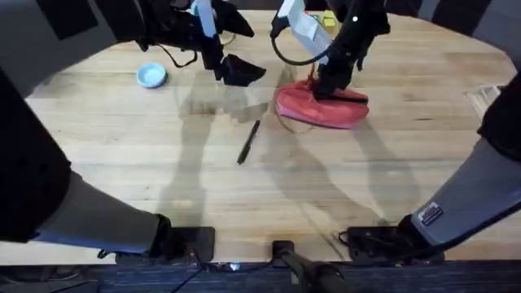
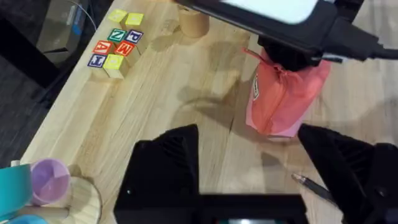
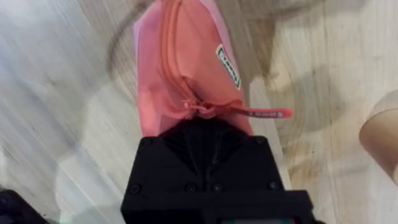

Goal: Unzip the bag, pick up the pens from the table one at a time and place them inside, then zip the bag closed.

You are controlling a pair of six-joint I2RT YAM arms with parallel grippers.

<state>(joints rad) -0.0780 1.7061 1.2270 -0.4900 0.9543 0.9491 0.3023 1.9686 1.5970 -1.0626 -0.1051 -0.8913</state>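
The salmon-pink bag (image 1: 321,110) lies on the table (image 1: 163,163) right of centre at the back, its zipper running along the top. My right gripper (image 1: 330,88) presses down on it. In the right wrist view its black fingers (image 3: 200,127) are shut on the bag (image 3: 180,62) at the zipper's end, and the pink pull tab (image 3: 267,113) sticks out sideways. The black pen (image 1: 249,142) lies loose on the table, nearer the front and left of the bag. My left gripper (image 1: 238,72) hovers open to the left of the bag (image 2: 283,99), with the pen's tip (image 2: 314,186) beside one finger.
A small light-blue bowl (image 1: 151,76) sits at the back left. Coloured letter blocks (image 2: 116,43) and a small wooden cup (image 2: 194,22) stand beyond the bag. A purple cup (image 2: 48,180) is near the left gripper. Bare wood stretches across the front half.
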